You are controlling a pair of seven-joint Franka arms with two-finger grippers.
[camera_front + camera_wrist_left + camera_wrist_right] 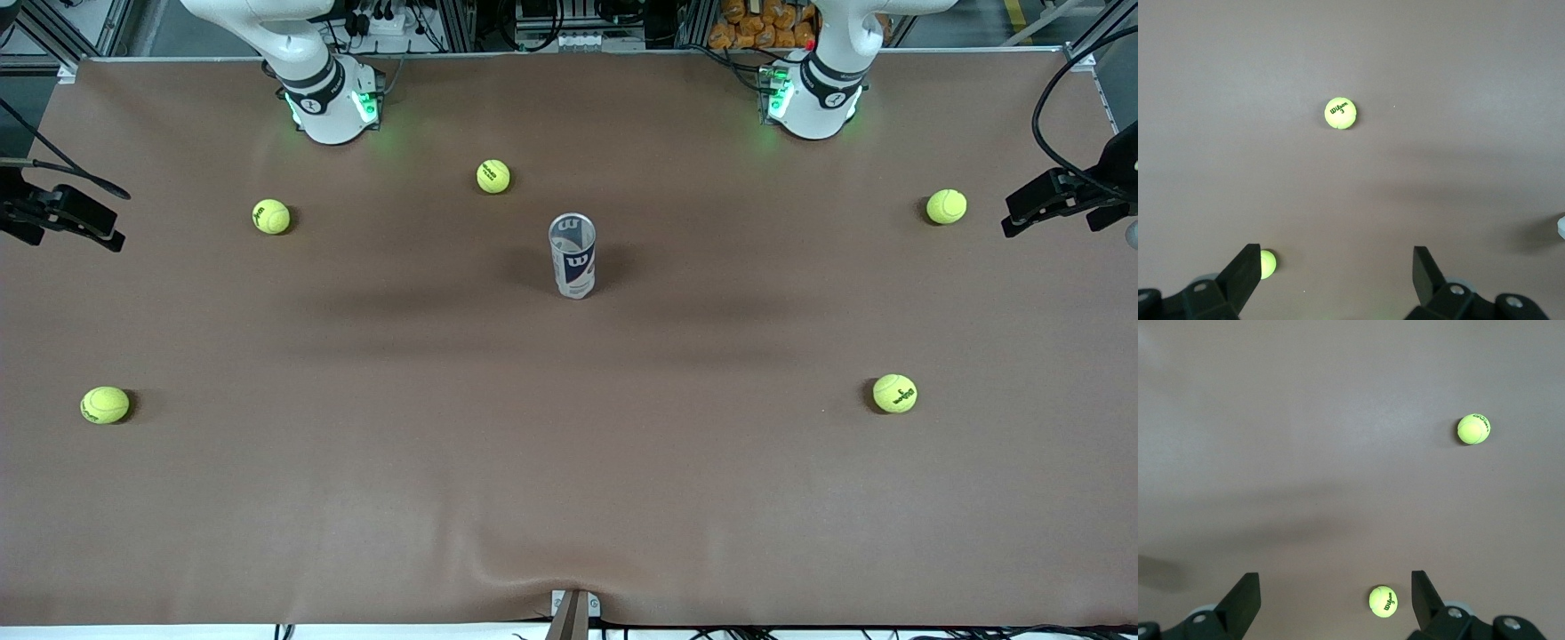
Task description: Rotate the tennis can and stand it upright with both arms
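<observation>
Tennis can [573,256]: stood upright on the brown table [569,498], near the middle between the two arm bases, its open silver rim facing up and the white "W" on the navy part facing the front camera. Nothing touched it.

Left gripper [1337,280]: hung high over the table toward the left arm's end, fingers [1243,275] spread wide apart and holding nothing. In the left wrist view a ball [1340,113] lay on the cloth under it and a second ball [1266,263] showed just beside one finger.

Right gripper [1335,603]: hung high over the table toward the right arm's end, fingers [1245,599] spread wide and holding nothing. Its wrist view showed two balls on the cloth, one [1383,601] between the fingers' tips and one [1473,429] well apart.

Arms: both were drawn back from the can and waited; their bases and grippers showed in the front view.

Balls in front view: five lay scattered, all well apart from the can. One [493,176] lay closest, farther from the front camera than the can.
</observation>
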